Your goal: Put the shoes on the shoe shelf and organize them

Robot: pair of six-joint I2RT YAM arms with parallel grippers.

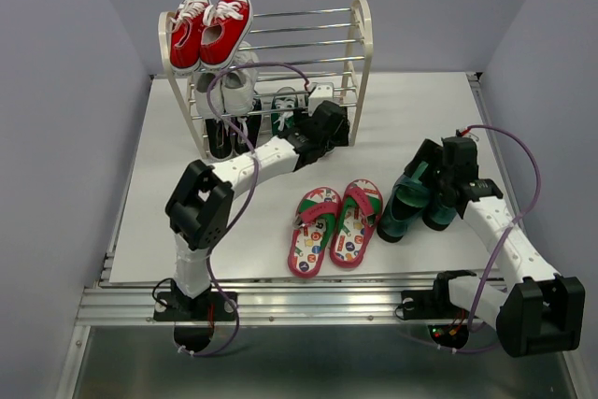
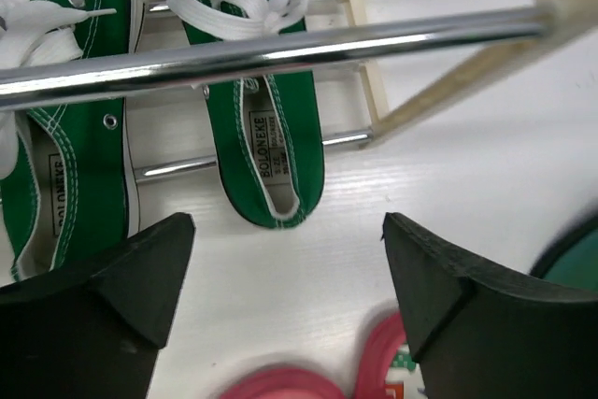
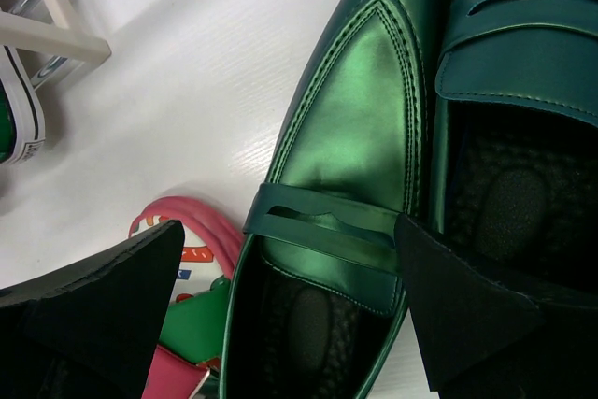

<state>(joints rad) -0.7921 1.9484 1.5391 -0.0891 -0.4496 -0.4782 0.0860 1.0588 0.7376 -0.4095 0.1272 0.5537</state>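
While the overhead view hides most of the lowest tier behind the left arm, the left wrist camera shows the green sneakers (image 2: 271, 137) lying side by side on the bottom rods of the shoe shelf (image 2: 280, 49), heels toward the lens. The left-hand one is cut off by the picture's edge and partly covered by a finger. A chrome rod crosses in front of their white laces. The left gripper (image 2: 285, 259) is released, its jaws spread wide with mostly bare table (image 2: 486, 165) between them. Blurred pink shapes at the bottom edge are too soft to make out.

From above, the flip-flops (image 1: 334, 226) lie as a pair on the table between the two arms, printed soles up. Just to their right stand the dark-green loafers (image 1: 411, 203), partly hidden under the right gripper (image 1: 439, 175). Its wrist camera shows both loafers close together, toes pointing away, cut off at the top and right. This claw is released too, jaws fully apart over the shoes; one finger (image 3: 467, 315) covers part of the right shoe's opening, and whether it touches cannot be told.

Red sneakers (image 1: 210, 30) sit on the top tier. A white pair (image 1: 241, 81) and a black pair (image 1: 220, 137) below them are half lost behind rods and cable
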